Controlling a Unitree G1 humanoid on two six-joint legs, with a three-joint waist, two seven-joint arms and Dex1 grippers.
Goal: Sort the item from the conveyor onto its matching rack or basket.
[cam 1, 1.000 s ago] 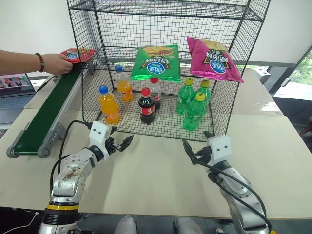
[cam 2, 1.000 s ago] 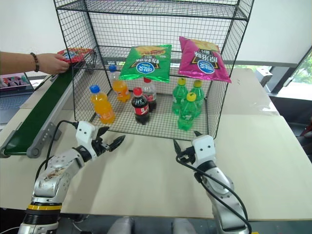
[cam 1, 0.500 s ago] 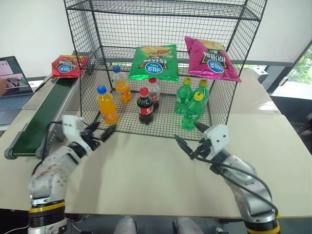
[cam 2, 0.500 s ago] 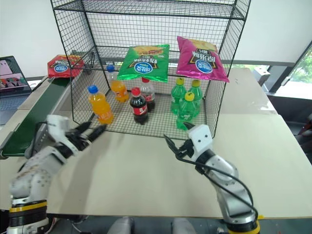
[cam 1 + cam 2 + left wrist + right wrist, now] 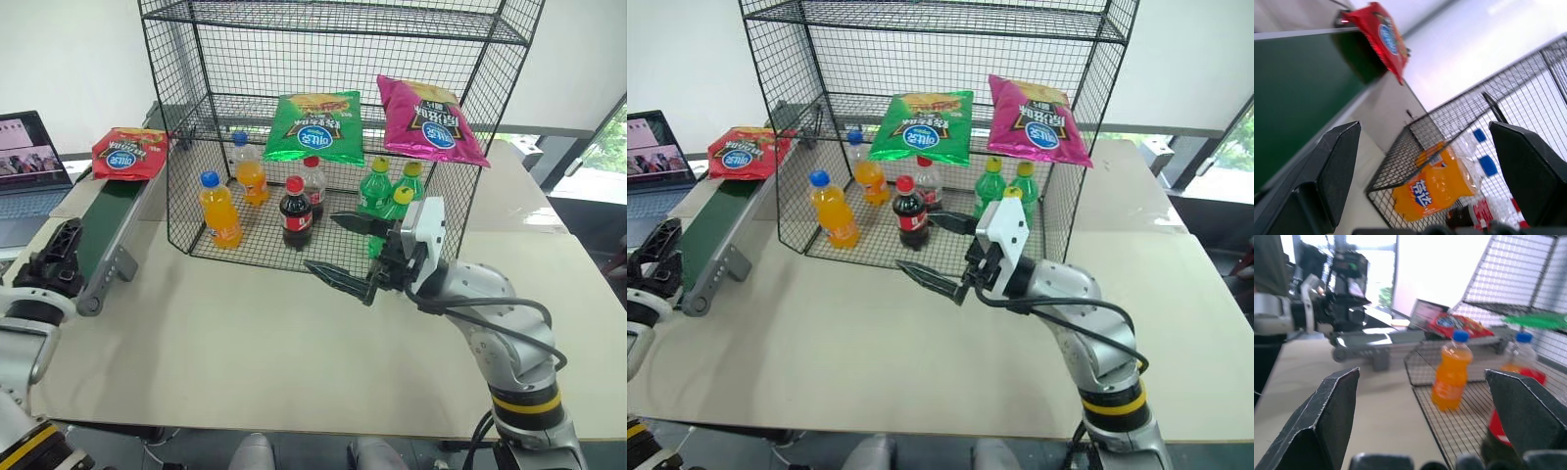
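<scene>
The item, a red chip bag [image 5: 129, 154] with a blue oval logo, lies on the far end of the conveyor [image 5: 101, 232], a dark green belt in a grey frame. The black wire rack [image 5: 178, 211] stands to its right. My left gripper [image 5: 56, 257] is open beside the conveyor's near end, pointing along the belt, with the red bag [image 5: 1382, 36] far ahead of it. My right gripper [image 5: 343, 251] hovers open in front of the rack's lower tier, pointing left, nothing between its fingers [image 5: 1327, 423].
On the rack's middle tier lie a green chip bag [image 5: 315, 127] and a pink chip bag [image 5: 431, 119]. Orange [image 5: 217, 211], cola [image 5: 294, 213] and green [image 5: 377, 191] bottles stand on the lower tier. A laptop [image 5: 29, 162] sits left of the conveyor.
The person's hand has let go of the red bag and withdrawn. My left arm swung out left to the conveyor's near end. My right gripper rose and turned left in front of the rack.
</scene>
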